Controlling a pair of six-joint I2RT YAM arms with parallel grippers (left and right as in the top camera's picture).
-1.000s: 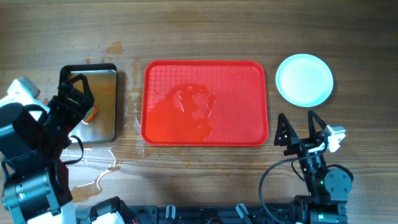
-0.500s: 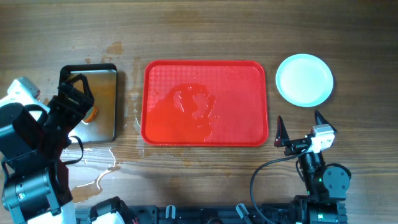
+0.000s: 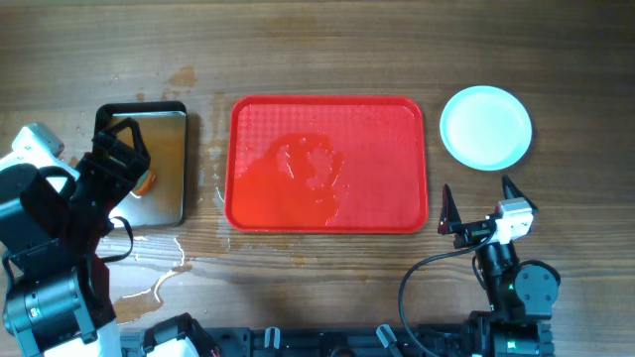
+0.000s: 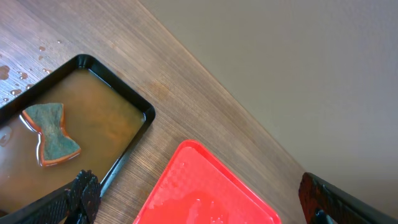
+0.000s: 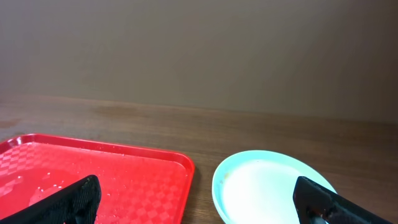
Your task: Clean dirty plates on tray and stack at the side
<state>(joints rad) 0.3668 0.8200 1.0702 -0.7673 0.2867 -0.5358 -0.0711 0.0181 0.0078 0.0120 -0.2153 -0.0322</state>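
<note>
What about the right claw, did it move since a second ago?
Yes, a little. The right gripper turned, its back end swinging toward the tray. Its open fingertips barely shifted below the plates, and it has since held still.

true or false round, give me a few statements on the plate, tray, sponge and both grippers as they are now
1. The pale plate sits on the table beside the red tray, not on it. True.
2. The right gripper is shut on the pale plate. False: it is open, empty and apart from the plate.
3. A sponge lies in brown liquid in the black-rimmed pan. True.
4. The red tray is dry. False: a wet film covers part of it.
5. The left gripper holds the sponge. False: it is open and holds nothing.
</note>
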